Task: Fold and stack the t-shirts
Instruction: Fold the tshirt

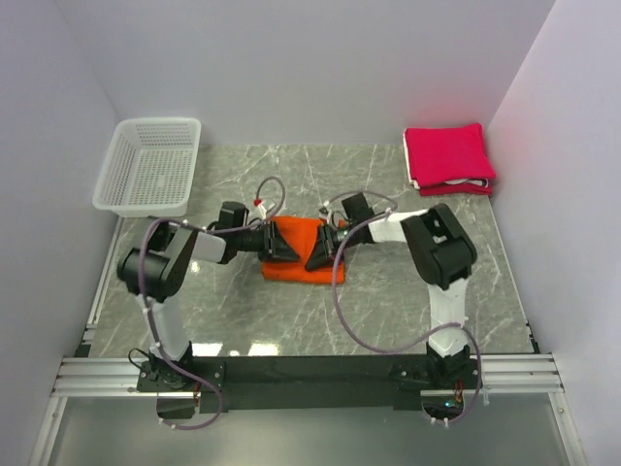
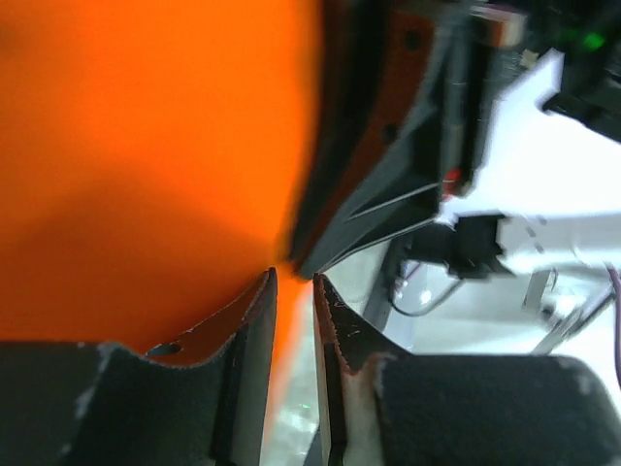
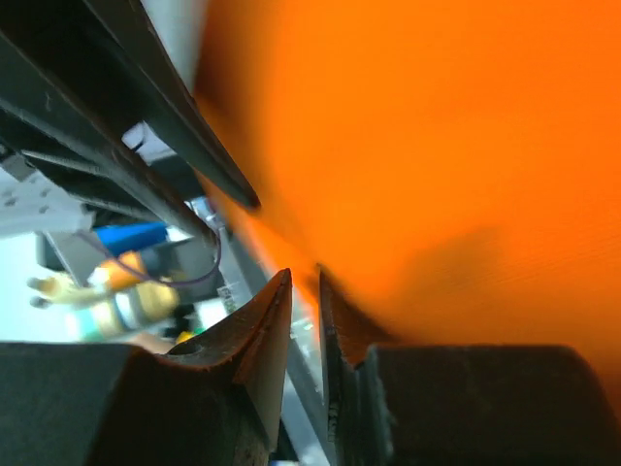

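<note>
The bright orange t-shirt (image 1: pixel 294 271) lies as a flat rectangle at the middle of the table. It fills much of the left wrist view (image 2: pixel 146 146) and the right wrist view (image 3: pixel 437 146). My left gripper (image 1: pixel 288 245) (image 2: pixel 294 283) and right gripper (image 1: pixel 318 250) (image 3: pixel 305 279) meet tip to tip over it. Each has its jaws almost together, with the shirt beneath them. The crimson-pink folded t-shirts (image 1: pixel 448 155), with a white layer among them, are stacked at the far right corner.
A white plastic mesh basket (image 1: pixel 150 165) stands at the far left. White walls close in the marble table (image 1: pixel 388 311) on three sides. Each arm's cables loop over the table beside the orange shirt.
</note>
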`<state>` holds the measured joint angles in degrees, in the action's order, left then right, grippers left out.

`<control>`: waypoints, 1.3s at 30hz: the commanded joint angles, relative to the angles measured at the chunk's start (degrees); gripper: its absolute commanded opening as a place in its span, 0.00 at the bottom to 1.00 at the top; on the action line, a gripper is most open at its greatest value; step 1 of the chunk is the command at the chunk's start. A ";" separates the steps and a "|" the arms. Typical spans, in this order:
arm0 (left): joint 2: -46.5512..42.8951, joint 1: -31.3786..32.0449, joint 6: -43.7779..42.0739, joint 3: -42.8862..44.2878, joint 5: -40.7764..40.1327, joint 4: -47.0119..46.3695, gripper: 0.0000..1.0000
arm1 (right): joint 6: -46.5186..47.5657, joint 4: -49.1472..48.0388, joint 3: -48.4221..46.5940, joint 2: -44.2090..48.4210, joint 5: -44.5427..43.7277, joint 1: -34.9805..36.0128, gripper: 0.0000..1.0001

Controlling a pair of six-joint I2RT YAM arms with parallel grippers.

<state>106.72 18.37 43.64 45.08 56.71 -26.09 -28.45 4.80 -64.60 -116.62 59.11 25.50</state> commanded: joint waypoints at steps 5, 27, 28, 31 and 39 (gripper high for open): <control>12.02 -5.88 -3.89 4.56 -2.83 4.81 0.28 | 5.49 6.08 -4.12 -9.33 -3.65 -6.06 0.23; 1.37 -1.05 -7.33 -3.07 1.92 6.82 0.30 | 10.61 7.42 4.74 -1.76 -0.23 -1.14 0.26; 4.52 -1.67 -8.03 -2.63 1.57 7.45 0.30 | 10.17 7.16 5.35 -2.55 -0.57 -1.85 0.27; 8.76 -5.09 -8.74 -1.84 0.42 9.55 0.30 | 11.04 8.90 5.01 -4.84 -1.71 -5.18 0.27; 3.25 -8.00 -17.26 2.99 3.14 20.19 0.33 | 16.13 14.88 4.31 0.06 -3.91 -7.21 0.25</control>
<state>113.25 11.60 34.09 46.81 64.55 -12.25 -15.57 13.82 -60.23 -118.83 64.27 19.92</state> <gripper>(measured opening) 0.323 0.248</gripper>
